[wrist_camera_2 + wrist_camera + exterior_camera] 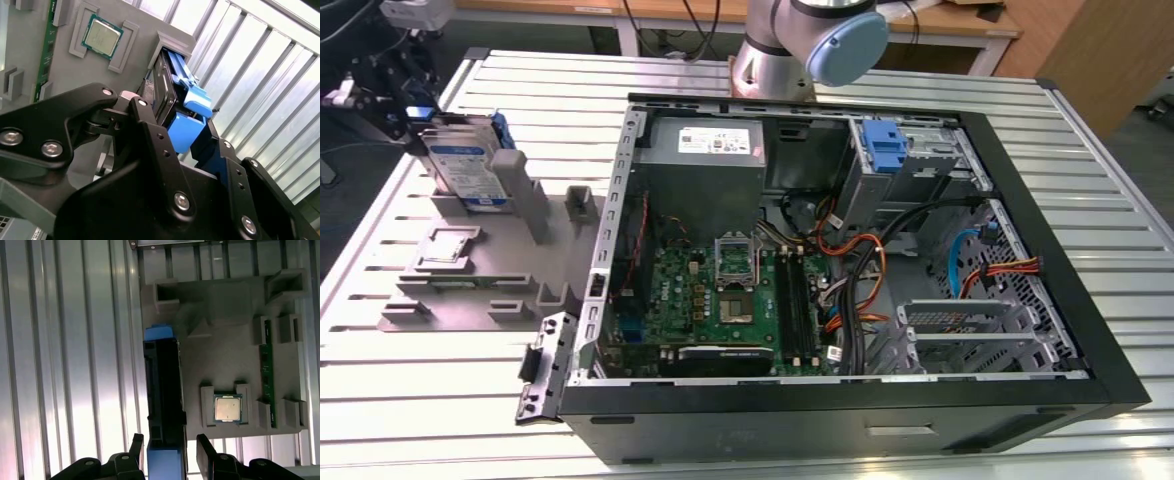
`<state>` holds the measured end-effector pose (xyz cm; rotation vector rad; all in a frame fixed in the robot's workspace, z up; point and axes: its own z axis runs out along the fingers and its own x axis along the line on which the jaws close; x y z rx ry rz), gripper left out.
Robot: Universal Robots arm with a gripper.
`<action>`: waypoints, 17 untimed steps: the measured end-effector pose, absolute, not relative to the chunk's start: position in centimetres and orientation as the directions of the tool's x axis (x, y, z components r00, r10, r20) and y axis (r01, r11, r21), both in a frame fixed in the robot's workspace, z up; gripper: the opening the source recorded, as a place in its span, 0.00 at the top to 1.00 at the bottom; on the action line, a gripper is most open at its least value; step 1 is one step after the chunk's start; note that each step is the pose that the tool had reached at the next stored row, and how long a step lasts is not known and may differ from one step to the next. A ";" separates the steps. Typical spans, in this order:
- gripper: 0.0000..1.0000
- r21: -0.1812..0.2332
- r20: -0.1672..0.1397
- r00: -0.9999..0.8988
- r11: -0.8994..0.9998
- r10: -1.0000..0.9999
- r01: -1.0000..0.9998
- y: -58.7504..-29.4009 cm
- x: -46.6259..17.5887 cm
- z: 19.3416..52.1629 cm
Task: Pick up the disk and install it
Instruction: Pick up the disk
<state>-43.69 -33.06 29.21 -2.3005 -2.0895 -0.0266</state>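
The disk (463,165) stands on edge in a slot of the grey holder plate (507,290), at the exterior view's left, outside the computer case. It is silver-grey with a white-and-blue label and blue rails. In both wrist views its dark edge (164,390) and blue rail (186,127) run between my fingers. My gripper (167,442) (180,120) is open and straddles one end of the disk, with a small gap beside one finger (206,447). In the exterior view the gripper (400,110) sits at the disk's far-left end.
The open computer case (1107,330) lies at the table's centre, with a motherboard (720,290), loose cables, a grey power supply (707,145) and a blue bracket (887,150) in the drive bay. The holder plate also carries a processor chip (227,407) and a memory stick (267,372).
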 end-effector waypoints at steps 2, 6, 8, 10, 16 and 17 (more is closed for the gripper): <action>0.46 -0.013 0.035 0.096 -0.096 0.995 0.995 -33.1 -43.7 29.1; 0.46 -0.013 0.036 0.094 -0.093 0.995 0.996 -33.1 -43.7 28.9; 0.46 -0.013 0.036 0.090 -0.089 0.995 0.996 -33.0 -43.7 28.8; 0.46 -0.012 0.036 0.090 -0.089 0.995 0.996 -32.9 -43.7 28.8; 0.46 -0.012 0.036 0.090 -0.089 0.995 0.996 -32.7 -44.1 28.7; 0.46 -0.011 0.036 0.090 -0.089 0.995 0.996 -32.7 -44.2 28.7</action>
